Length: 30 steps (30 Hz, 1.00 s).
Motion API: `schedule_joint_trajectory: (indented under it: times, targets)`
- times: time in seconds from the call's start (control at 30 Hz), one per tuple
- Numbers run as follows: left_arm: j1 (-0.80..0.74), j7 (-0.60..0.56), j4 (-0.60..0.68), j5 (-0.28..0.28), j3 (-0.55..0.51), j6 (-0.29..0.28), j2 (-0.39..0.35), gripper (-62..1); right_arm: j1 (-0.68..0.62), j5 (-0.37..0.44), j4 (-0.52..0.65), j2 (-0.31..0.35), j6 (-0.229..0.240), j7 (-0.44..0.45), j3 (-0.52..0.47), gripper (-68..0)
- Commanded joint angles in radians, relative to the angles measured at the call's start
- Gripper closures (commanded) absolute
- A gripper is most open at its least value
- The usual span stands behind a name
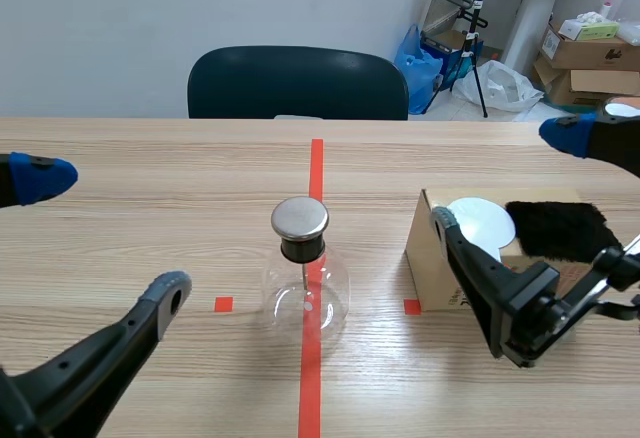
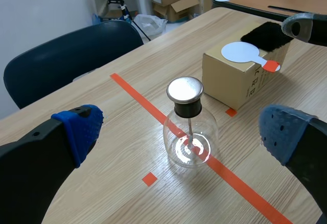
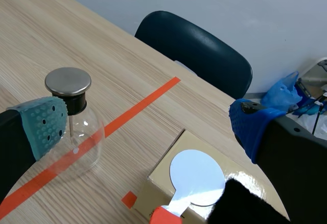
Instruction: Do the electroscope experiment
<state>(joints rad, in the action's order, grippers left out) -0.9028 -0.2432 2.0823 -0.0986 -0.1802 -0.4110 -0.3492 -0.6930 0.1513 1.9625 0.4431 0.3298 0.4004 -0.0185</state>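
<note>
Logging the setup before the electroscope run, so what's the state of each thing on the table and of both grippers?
Clear glass flask electroscope with metal cap: upright, untouched.
Brown cardboard box: closed.
White round paddle with orange-red handle: lying flat on the box.
Black fur cloth: lying on the box, beside the paddle.
Left gripper: open, empty.
Right gripper: open, empty.
</note>
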Motion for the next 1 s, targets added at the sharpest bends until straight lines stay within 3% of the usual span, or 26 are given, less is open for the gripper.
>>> schedule_joint_trajectory:
  times: [0.0,0.57,0.97]
  targets:
    - [0.003,-0.018,0.007,-0.014,-0.015,0.006,0.001,-62.3,-0.003,0.013,0.005,0.002,0.001,0.005,-0.001,-67.9]
    - [0.003,-0.021,0.007,-0.021,-0.024,0.006,0.000,-62.3,-0.003,0.013,0.005,0.003,0.001,-0.018,-0.001,-67.9]
    - [0.009,-0.022,0.007,-0.021,-0.024,0.005,-0.001,-62.3,-0.003,0.013,0.005,0.003,0.001,-0.097,-0.001,-67.9]
